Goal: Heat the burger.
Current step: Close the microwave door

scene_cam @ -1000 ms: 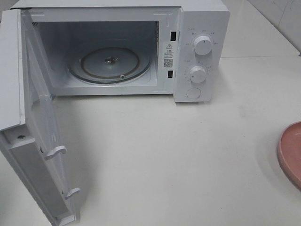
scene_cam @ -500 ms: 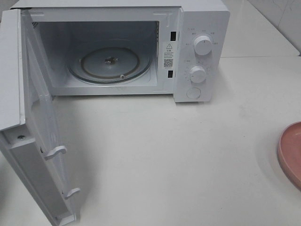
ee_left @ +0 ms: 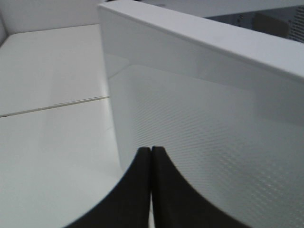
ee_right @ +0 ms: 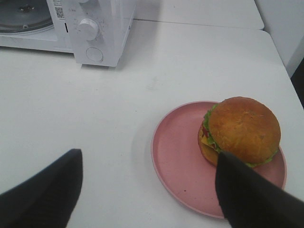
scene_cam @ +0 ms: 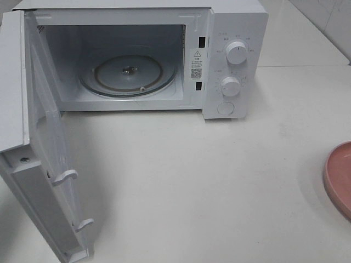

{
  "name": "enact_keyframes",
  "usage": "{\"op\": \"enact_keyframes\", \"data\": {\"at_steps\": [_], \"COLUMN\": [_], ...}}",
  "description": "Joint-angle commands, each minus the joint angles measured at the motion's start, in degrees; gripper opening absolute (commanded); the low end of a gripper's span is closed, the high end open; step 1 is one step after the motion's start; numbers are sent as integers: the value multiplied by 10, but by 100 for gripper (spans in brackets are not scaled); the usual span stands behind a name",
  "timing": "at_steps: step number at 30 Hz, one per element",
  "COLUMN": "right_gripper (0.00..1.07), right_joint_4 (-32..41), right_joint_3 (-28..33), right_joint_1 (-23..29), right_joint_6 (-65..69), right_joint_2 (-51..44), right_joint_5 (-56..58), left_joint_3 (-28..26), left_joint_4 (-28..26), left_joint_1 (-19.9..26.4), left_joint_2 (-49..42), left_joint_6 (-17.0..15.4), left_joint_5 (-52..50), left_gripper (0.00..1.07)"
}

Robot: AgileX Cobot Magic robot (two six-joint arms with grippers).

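The burger, with a golden-brown bun, green lettuce and yellow cheese, sits on a round pink plate. Only the plate's edge shows at the right border of the exterior view; the burger is out of that view. My right gripper is open, its fingers wide apart above the table, near the plate. My left gripper is shut and empty, close to the outer face of the open microwave door. The white microwave stands open with a bare glass turntable.
The microwave door swings out at the left of the table, toward the front. Two knobs and a button are on the microwave's right panel. The table is white, with a seam line behind the microwave.
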Motion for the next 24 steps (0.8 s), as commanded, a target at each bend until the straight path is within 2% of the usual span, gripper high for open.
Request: {"op": "enact_keyframes", "data": {"at_steps": [1, 3, 5, 6, 8, 14, 16, 18, 19, 22, 24], "right_gripper": [76, 76, 76, 76, 76, 76, 76, 76, 76, 76, 76], "right_joint_4": [-4, -4, -4, -4, -4, -4, -4, -4, -4, -4, -4], "right_joint_3": [2, 2, 2, 2, 2, 2, 2, 2, 2, 2, 2], "right_joint_1": [-4, -4, -4, -4, -4, -4, -4, -4, -4, -4, -4], "right_joint_6": [0, 0, 0, 0, 0, 0, 0, 0, 0, 0, 0], "right_joint_2": [-15, -15, -15, -15, -15, -15, -15, -15, -15, -15, -15], "right_joint_5": [-9, -9, -9, -9, -9, -9, -9, -9, -9, -9, -9], "left_joint_3": [-22, -27, -48, -48, -68, -96, -129, -138, -156, -163, -201], "left_joint_4": [12, 11, 6, 6, -10, -52, -107, -117, -140, -148, -179], "left_joint_1": [-38, -50, -95, -95, -123, -158, -193, -200, -218, -227, -256], "left_joint_2": [61, 73, 112, 112, 142, 176, 211, 218, 234, 241, 273], "left_joint_6": [-7, -7, -6, -6, -6, -5, 17, 22, 34, 37, 45], "left_joint_5": [-58, -63, -75, -75, -75, -75, -75, -74, -74, -74, -74], "left_gripper": [0, 0, 0, 0, 0, 0, 0, 0, 0, 0, 0]}}
